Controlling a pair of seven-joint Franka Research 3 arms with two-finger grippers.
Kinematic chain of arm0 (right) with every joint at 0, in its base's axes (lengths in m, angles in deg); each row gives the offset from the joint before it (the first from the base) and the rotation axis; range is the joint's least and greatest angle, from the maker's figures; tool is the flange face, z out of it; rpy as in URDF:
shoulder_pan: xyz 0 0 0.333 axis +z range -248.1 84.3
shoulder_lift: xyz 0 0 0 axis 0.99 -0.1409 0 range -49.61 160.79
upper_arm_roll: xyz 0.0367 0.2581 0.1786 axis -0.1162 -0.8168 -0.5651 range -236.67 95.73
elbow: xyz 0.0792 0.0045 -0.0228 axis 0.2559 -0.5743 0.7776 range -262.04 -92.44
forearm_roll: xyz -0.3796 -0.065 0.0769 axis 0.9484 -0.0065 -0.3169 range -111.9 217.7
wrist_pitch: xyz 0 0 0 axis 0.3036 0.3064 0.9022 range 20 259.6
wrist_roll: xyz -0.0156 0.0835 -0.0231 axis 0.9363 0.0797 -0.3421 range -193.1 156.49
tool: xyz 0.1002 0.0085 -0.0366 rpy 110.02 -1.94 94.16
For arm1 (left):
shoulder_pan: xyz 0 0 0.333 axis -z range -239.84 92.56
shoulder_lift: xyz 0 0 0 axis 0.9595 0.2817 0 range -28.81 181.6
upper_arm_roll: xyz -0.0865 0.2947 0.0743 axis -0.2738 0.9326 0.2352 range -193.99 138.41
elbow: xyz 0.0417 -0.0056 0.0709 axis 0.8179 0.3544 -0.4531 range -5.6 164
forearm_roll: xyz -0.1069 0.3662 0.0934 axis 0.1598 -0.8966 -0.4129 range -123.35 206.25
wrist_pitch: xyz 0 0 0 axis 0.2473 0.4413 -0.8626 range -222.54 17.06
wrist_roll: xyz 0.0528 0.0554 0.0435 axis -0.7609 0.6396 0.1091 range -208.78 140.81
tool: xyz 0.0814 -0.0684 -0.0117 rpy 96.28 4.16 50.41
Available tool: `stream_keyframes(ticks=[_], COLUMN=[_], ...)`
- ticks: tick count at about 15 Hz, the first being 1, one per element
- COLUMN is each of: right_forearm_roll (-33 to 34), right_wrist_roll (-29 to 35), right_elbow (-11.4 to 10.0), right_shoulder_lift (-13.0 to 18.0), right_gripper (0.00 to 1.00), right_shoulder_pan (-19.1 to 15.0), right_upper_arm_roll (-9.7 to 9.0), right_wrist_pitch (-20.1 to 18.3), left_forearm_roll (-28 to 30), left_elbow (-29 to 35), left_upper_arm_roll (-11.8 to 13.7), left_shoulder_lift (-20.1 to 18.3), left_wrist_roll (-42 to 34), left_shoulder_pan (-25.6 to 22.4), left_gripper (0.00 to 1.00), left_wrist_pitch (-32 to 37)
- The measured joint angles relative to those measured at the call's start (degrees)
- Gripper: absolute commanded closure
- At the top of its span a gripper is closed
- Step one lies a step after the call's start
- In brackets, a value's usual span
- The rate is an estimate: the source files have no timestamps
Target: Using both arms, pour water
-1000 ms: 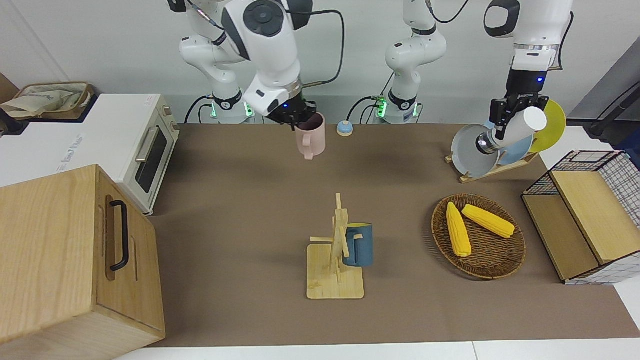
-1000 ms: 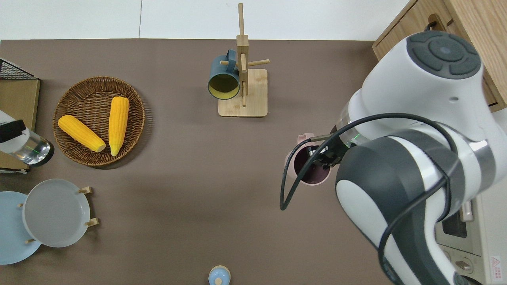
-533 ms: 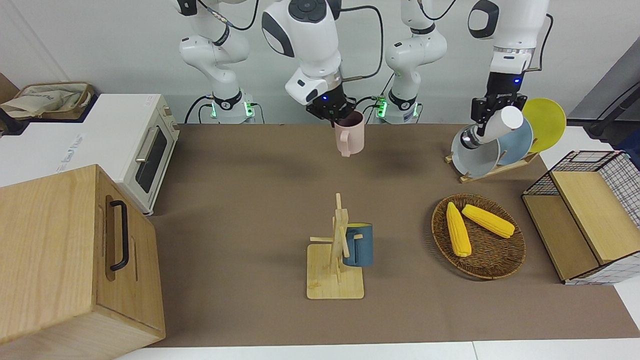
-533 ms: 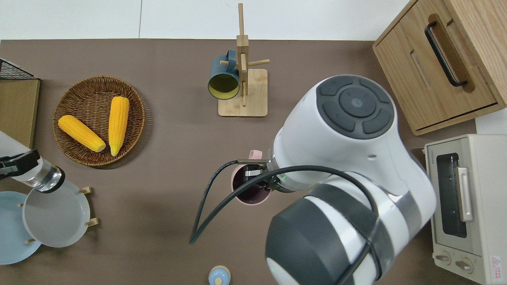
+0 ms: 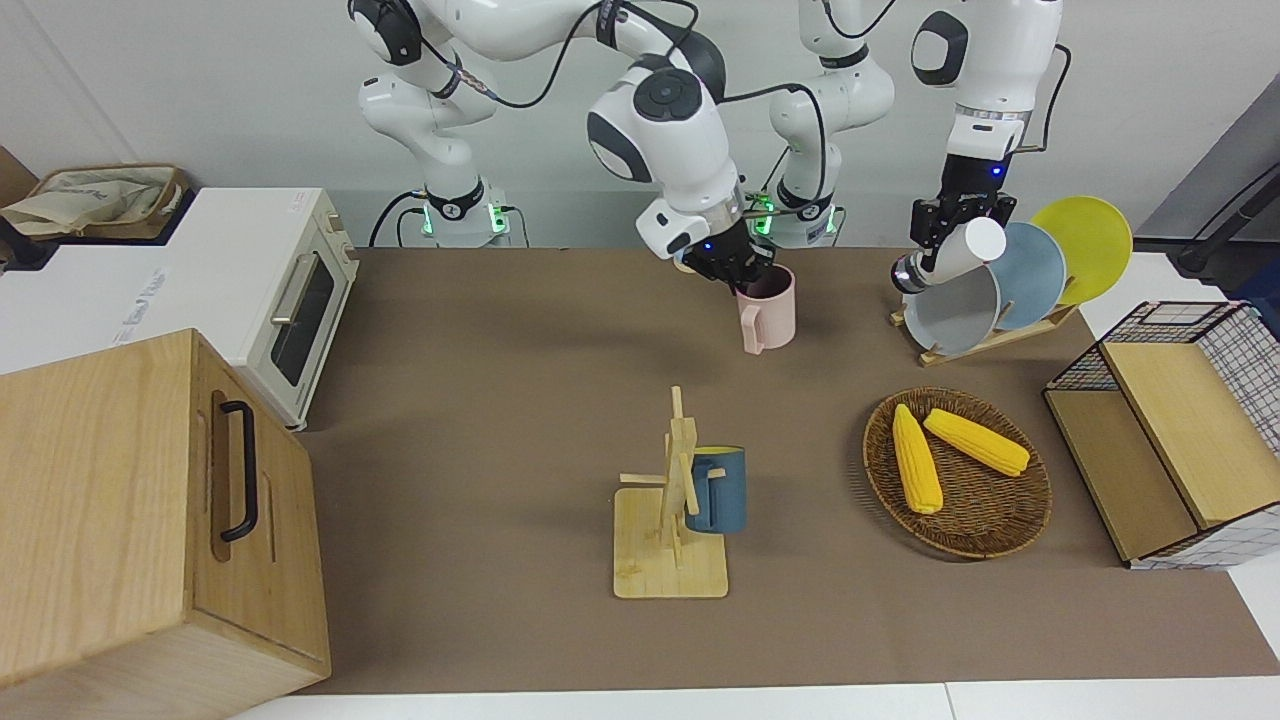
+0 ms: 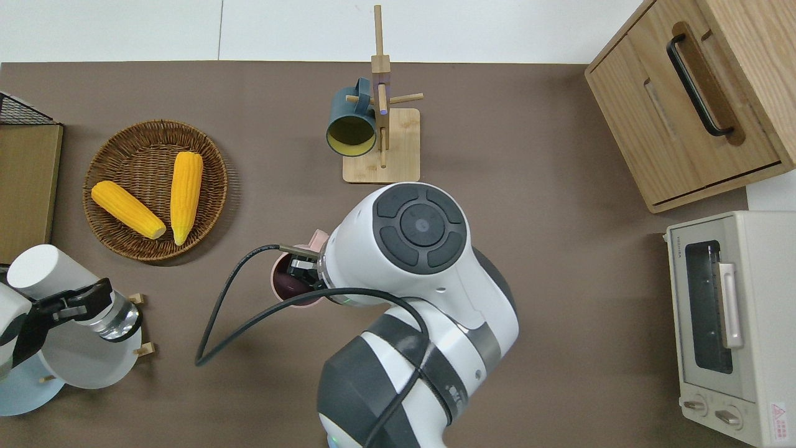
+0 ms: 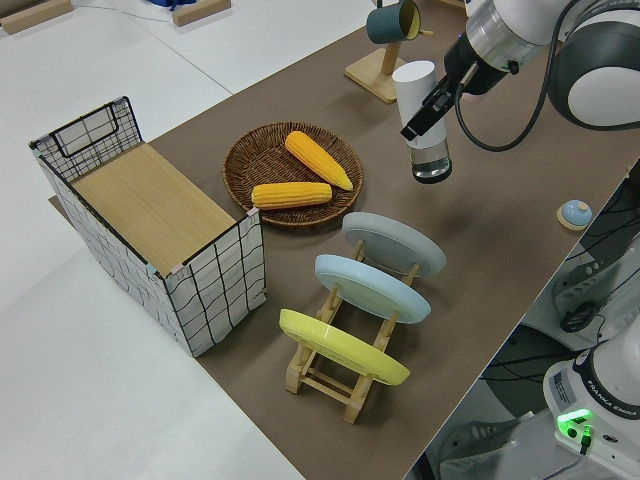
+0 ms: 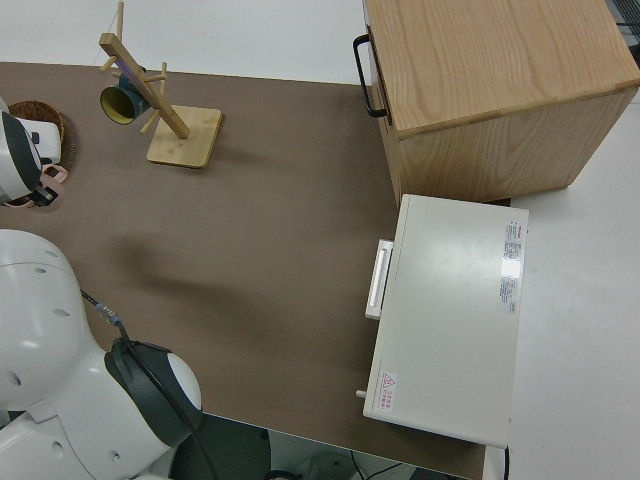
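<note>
Right gripper jaws clamped on pink ceramic mug rim, left gripper gripping clear white-capped bottle; bring together, tip slowly.

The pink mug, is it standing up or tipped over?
Upright: the pink mug hangs from the right gripper with its mouth facing up.

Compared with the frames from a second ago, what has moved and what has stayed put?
The right gripper carried the pink mug across toward the left arm's end of the table. The left gripper, gripping the white-capped bottle, swung in toward the mug, now over the plate rack. Mug tree, corn basket, toaster oven and cabinet stayed put.
</note>
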Motion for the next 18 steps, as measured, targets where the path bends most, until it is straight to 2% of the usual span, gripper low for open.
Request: stream_keyframes(ticks=[2, 5, 10, 14, 18], right_forearm_roll=[0.8, 2.0, 2.4, 6.1, 7.8], right_wrist_roll=[2.1, 3.5, 4.2, 5.8, 6.1], right_elbow=[-0.1, 0.0, 0.2, 0.3, 0.5], right_shoulder_lift=[-2.9, -6.3, -9.5, -12.5, -15.1], right_gripper=[1.0, 1.0, 1.0, 1.0, 1.0], right_shoulder_pan=[1.6, 2.7, 3.7, 4.9, 6.1], right_upper_arm_roll=[0.06, 0.13, 0.09, -0.19, -0.45], right_wrist_pitch=[4.0, 7.4, 8.4, 12.0, 13.7], left_forearm_roll=[0.1, 0.2, 0.3, 0.9, 1.0], left_elbow=[0.8, 1.9, 3.1, 3.3, 3.3], left_upper_arm_roll=[0.0, 0.0, 0.0, 0.0, 0.0], left_shoulder_lift=[-0.2, -0.2, -0.3, -0.5, -0.7], left_wrist_roll=[0.0, 0.0, 0.0, 0.0, 0.0], left_shoulder_pan=[0.3, 0.7, 0.7, 0.7, 0.7], left_gripper=[1.0, 1.0, 1.0, 1.0, 1.0], left_wrist_pitch=[0.0, -0.1, -0.3, -0.3, -0.3])
